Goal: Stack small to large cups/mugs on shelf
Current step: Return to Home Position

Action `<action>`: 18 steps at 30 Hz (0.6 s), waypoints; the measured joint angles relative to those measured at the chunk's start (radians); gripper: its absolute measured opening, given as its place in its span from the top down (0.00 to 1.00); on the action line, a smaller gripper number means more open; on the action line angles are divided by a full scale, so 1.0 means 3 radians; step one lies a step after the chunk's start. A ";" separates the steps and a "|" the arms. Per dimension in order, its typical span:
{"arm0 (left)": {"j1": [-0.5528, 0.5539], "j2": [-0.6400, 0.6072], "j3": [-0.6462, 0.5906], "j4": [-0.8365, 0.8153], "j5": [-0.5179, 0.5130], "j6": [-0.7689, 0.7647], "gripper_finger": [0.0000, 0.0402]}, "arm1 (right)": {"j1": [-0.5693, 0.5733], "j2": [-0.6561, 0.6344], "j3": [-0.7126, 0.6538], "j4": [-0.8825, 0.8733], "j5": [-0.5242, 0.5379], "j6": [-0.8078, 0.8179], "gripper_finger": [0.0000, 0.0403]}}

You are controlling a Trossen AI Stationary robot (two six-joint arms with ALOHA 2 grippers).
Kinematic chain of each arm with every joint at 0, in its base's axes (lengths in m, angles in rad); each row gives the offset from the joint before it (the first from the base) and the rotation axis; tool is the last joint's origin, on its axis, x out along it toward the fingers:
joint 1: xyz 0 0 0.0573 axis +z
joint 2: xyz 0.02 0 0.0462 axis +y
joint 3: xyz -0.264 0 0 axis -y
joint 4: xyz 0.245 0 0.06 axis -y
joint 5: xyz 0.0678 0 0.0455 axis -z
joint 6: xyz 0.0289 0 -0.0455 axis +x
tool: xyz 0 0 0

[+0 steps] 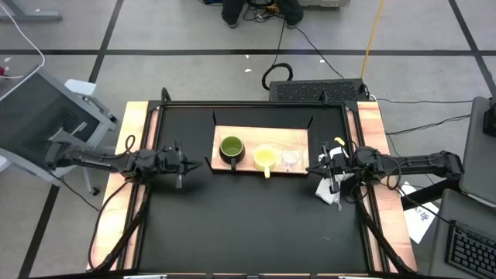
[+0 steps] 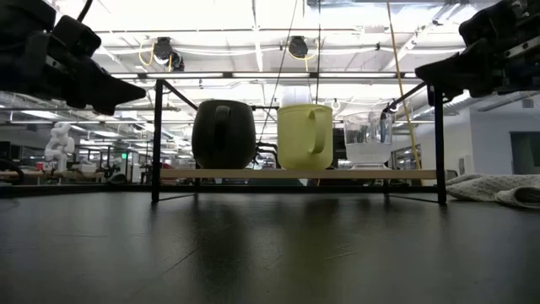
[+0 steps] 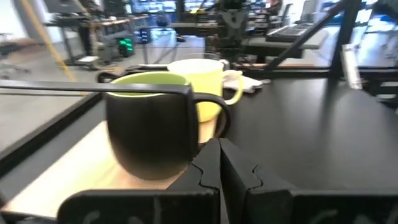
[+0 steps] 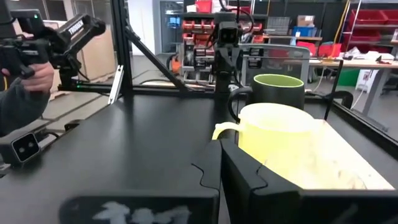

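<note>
Three cups stand in a row on the wooden shelf (image 1: 298,138): a dark olive-green mug (image 1: 231,149) on the left, a yellow mug (image 1: 265,158) in the middle and a small clear cup (image 1: 290,159) on the right. In the low view they rest on their bases: the green mug (image 2: 223,133), the yellow mug (image 2: 304,135) and the clear cup (image 2: 369,140). My left gripper (image 1: 191,163) is shut and empty, left of the shelf, with the green mug (image 3: 149,124) just ahead of it. My right gripper (image 1: 313,169) is shut and empty, right of the shelf, facing the yellow mug (image 4: 280,140).
A white cloth (image 1: 328,191) lies on the black tabletop under my right arm, near the right wooden rail (image 1: 384,194). The shelf's black brackets (image 2: 157,139) stand up at its corners. A person's hand (image 4: 28,78) holds a device beyond the table.
</note>
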 joint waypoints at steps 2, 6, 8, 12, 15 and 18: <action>0.0075 0.0000 0.0000 -0.0001 0.0162 -0.0061 1.00 | -0.0001 -0.0001 -0.0001 0.0001 0.0001 0.0005 1.00; 0.0122 0.0000 0.0000 -0.0014 0.0295 -0.0094 1.00 | -0.0001 0.0000 -0.0005 -0.0054 0.0002 0.0008 1.00; 0.0122 0.0000 0.0000 -0.0014 0.0301 -0.0131 1.00 | -0.0001 0.0000 -0.0005 -0.0056 0.0002 0.0005 1.00; 0.0122 0.0000 0.0000 -0.0015 0.0301 -0.0200 0.98 | -0.0001 0.0000 -0.0009 -0.0055 0.0002 0.0011 1.00; 0.0122 0.0000 0.0000 -0.0017 0.0301 -0.0246 0.96 | -0.0001 0.0000 -0.0010 -0.0030 0.0002 0.0012 1.00; 0.0122 0.0000 0.0000 -0.0017 0.0300 -0.0155 0.95 | -0.0001 0.0000 -0.0011 -0.0021 0.0002 0.0009 1.00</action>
